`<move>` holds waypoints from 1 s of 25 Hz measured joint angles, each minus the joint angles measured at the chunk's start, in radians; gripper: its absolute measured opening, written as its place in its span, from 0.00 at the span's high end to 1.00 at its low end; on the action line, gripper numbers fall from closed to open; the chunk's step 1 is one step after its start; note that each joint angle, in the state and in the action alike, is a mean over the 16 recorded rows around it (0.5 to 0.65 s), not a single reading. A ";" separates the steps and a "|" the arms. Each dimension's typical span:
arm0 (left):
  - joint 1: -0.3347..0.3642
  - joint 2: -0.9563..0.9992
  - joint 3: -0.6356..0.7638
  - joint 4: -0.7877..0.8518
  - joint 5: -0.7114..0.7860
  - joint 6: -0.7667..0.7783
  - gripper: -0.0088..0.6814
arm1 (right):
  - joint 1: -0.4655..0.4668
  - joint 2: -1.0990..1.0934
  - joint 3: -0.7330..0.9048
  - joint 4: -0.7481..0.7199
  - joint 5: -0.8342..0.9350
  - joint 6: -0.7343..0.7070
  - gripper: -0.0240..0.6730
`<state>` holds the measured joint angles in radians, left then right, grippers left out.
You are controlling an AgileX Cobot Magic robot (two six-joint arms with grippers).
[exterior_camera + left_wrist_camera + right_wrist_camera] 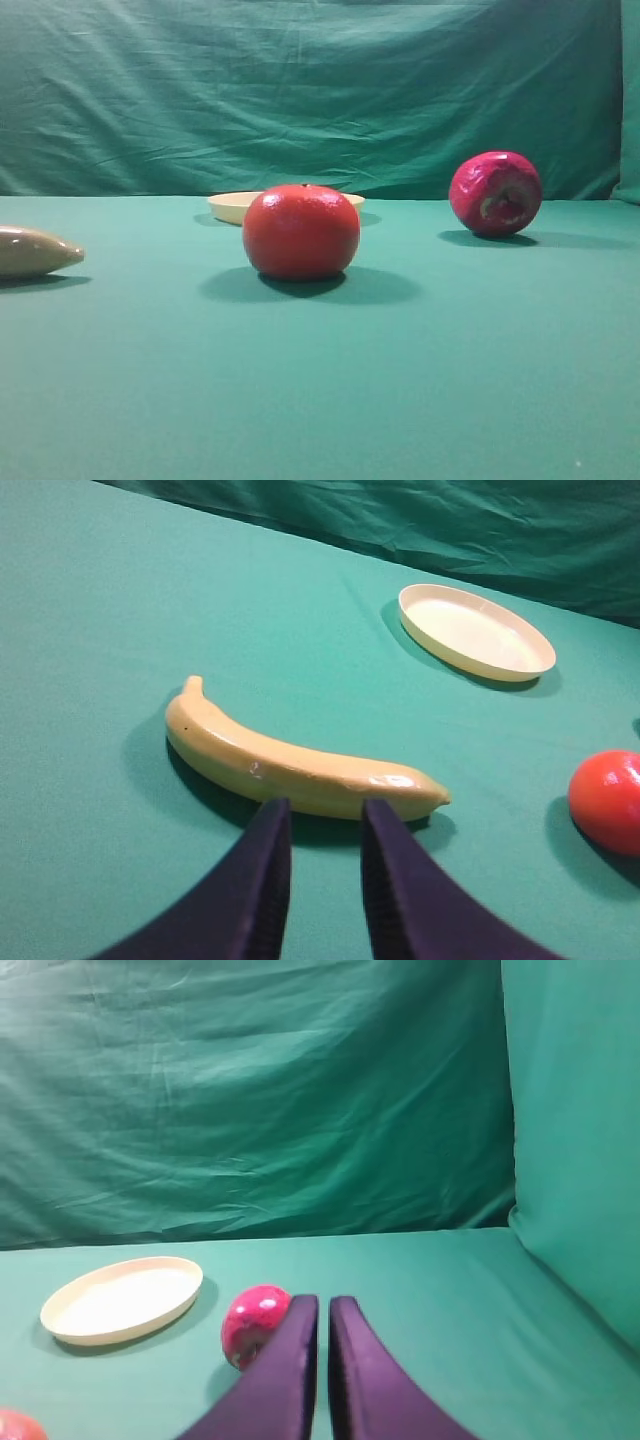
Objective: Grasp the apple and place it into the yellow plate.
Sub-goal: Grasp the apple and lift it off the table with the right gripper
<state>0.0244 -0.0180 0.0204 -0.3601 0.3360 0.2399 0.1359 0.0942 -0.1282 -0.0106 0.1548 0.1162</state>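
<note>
The apple is a glossy magenta-pink fruit lying at the right of the green table, its pale wrinkled hollow facing front. In the right wrist view the apple lies just left of and beyond my right gripper, which is shut and empty. The yellow plate sits at the back, partly hidden behind the orange-red fruit; it also shows in the right wrist view and the left wrist view, and nothing is on it. My left gripper is slightly open and empty, just in front of a banana. Neither gripper shows in the exterior view.
A larger orange-red fruit stands mid-table in front of the plate; it also shows in the left wrist view. A yellow banana lies at the left, its beige tip showing. A green cloth backdrop rises behind and at the right.
</note>
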 joint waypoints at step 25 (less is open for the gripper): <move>0.000 0.000 0.000 0.000 0.000 0.000 0.76 | 0.039 0.969 -0.710 0.095 0.411 -0.320 0.97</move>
<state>0.0244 -0.0180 0.0204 -0.3601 0.3360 0.2399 0.1747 1.0635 -0.8378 0.0847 0.5661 -0.2036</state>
